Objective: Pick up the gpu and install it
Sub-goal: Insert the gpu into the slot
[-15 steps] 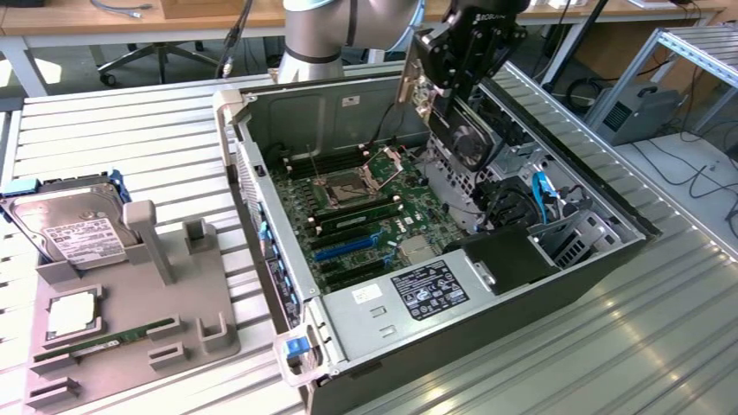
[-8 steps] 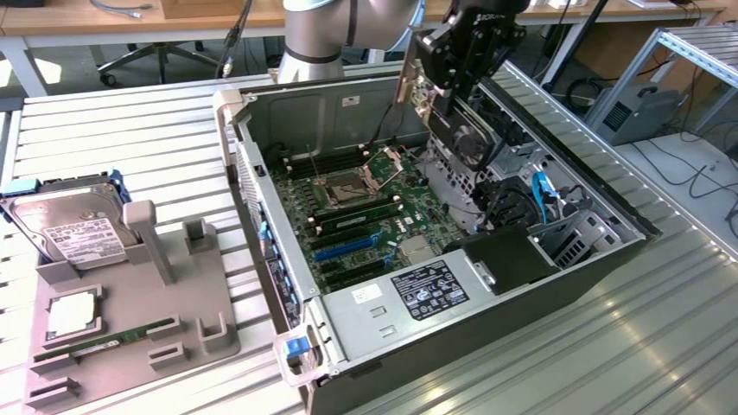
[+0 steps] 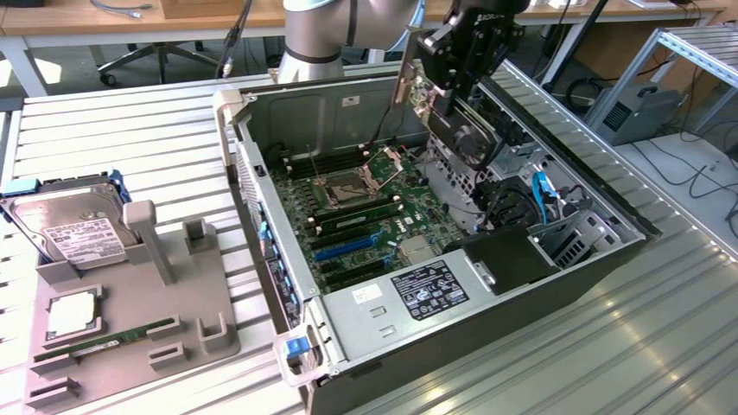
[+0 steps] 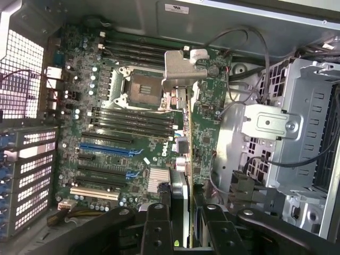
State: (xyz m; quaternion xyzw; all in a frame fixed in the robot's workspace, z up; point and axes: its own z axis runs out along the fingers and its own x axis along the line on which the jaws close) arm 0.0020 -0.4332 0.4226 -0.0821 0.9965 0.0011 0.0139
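Black gripper (image 3: 452, 86) jaws clamp the thin green-board gpu (image 3: 467, 138) with its silver bracket, held edge-down above the open grey computer case's (image 3: 381, 333) green motherboard (image 4: 106, 133). It is picked up but not yet seated.

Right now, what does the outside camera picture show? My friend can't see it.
A robot arm's fingers hold the gpu over an open computer case on a metal table, above its green motherboard. On the exterior view's left, a gray holder carries a hard drive and a RAM stick.
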